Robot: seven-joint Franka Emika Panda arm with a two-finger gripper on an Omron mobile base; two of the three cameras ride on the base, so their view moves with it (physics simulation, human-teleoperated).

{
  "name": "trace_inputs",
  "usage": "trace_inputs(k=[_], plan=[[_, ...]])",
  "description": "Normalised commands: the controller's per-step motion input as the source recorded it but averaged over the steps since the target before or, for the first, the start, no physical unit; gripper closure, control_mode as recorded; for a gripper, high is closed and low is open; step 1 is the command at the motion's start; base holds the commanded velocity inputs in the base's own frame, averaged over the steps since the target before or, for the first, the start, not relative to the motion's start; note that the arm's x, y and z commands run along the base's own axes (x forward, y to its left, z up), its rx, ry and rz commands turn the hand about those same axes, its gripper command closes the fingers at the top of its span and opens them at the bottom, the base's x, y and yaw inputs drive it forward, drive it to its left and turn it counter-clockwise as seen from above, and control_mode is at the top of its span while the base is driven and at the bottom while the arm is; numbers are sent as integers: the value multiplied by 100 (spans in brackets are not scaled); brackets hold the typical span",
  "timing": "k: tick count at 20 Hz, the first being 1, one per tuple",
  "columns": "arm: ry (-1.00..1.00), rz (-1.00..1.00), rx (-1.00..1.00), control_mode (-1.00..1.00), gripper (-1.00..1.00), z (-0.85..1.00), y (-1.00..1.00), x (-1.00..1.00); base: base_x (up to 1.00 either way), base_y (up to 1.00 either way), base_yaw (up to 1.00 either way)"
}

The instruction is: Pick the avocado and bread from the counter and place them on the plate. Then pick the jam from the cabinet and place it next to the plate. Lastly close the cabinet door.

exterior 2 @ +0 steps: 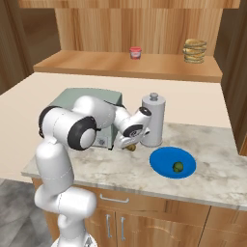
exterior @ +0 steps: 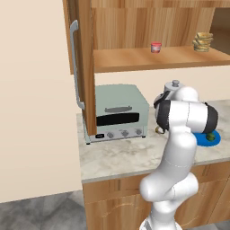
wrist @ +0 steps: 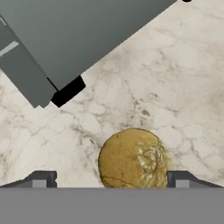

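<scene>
The bread (wrist: 133,159), a round golden-tan lump, lies on the marbled counter (wrist: 175,65) between the two fingertips of my gripper (wrist: 111,181). The jaws stand open and wide, and the right one is close to the crust. From the right base view, the gripper (exterior 2: 129,144) hangs low over the bread (exterior 2: 131,148), in front of the steel canister. The dark green avocado (exterior 2: 178,167) rests on the blue plate (exterior 2: 164,161). The red jam (exterior 2: 136,52) sits on the shelf of the open cabinet (exterior 2: 96,62).
A grey-green toaster oven (exterior: 119,112) stands on the counter left of the gripper, with its corner in the hand view (wrist: 65,48). A steel canister (exterior 2: 153,120) rises just behind the bread. A stack of tan discs (exterior 2: 195,50) sits on the shelf. The cabinet door (exterior: 83,67) stands open.
</scene>
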Motion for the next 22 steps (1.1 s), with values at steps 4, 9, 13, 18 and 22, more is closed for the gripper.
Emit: trace_inputs(k=[4,9,13,18,22], plan=[[0,0,0,-100,-100,-30,7,-1,0,0,0],[0,0,0,-100,-100,-29,10,0,0,0,0],[0,0,0,-100,-100,-30,8,0,0,0,0],[0,0,0,-100,-100,-31,5,3,0,0,0],[0,0,0,-100,100,-27,3,7,0,0,0]])
